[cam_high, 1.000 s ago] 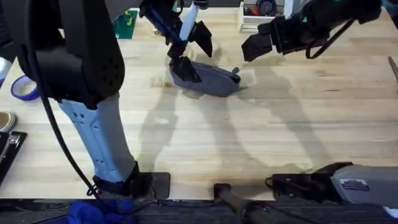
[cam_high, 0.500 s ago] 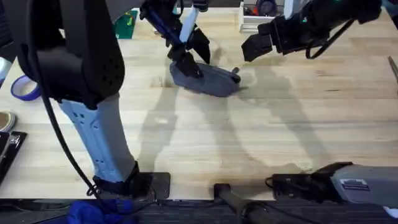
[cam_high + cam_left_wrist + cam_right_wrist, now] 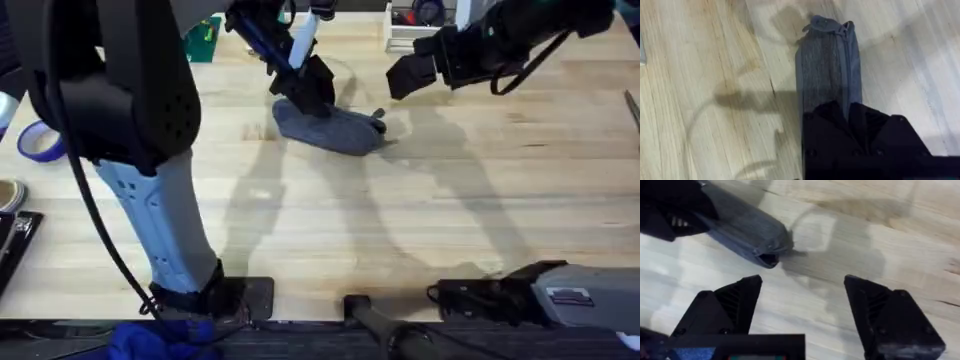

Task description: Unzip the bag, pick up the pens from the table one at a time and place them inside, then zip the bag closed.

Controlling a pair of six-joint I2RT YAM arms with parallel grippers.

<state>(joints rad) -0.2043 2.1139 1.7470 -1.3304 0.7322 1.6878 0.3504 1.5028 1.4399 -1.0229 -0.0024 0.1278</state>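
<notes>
My left fingers (image 3: 312, 92) pinch the bag's (image 3: 335, 128) left end, upper middle of the desk (image 3: 420, 220); right fingers (image 3: 802, 305) hang wide open, empty. Weak grip means the fabric slips while zipping.

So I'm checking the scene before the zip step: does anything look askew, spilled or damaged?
Nothing looks spilled or damaged. The blue-grey fabric pencil pouch lies flat on the light wooden table, angled rather than square to its edge. The left gripper is clamped on one end; the right gripper hangs open beside the other.
</notes>
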